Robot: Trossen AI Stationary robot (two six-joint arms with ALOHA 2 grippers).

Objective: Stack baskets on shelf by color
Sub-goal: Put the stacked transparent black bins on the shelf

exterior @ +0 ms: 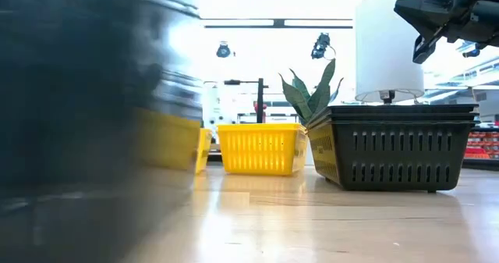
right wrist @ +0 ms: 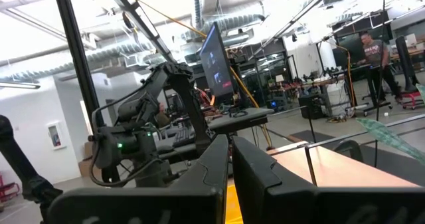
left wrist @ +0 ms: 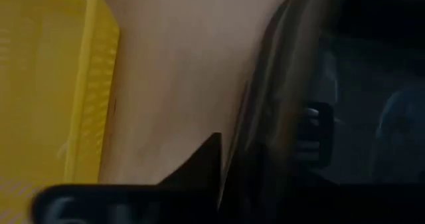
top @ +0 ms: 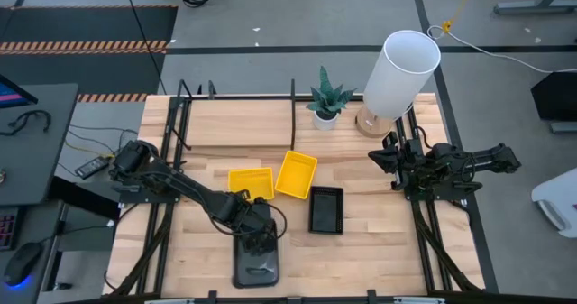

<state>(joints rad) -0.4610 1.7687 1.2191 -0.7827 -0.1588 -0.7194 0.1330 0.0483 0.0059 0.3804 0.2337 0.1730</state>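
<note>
Left hand (top: 259, 243) sat over the dark grey basket (top: 257, 266) at the worktop's (top: 379, 250) front edge; I couldn't tell its grip. Counted 2 yellow baskets (top: 251, 181), 2 black baskets (top: 325, 209). Right hand (top: 386, 159) pressed together, raised.

Both arms are dark, nearly black, built of rounded jointed segments with black cables along them. The right tool (right wrist: 229, 167) ends in two flat, angular black fingers (right wrist: 199, 177) (matte plastic). The left tool (top: 257, 241) looks equally dark.
</note>
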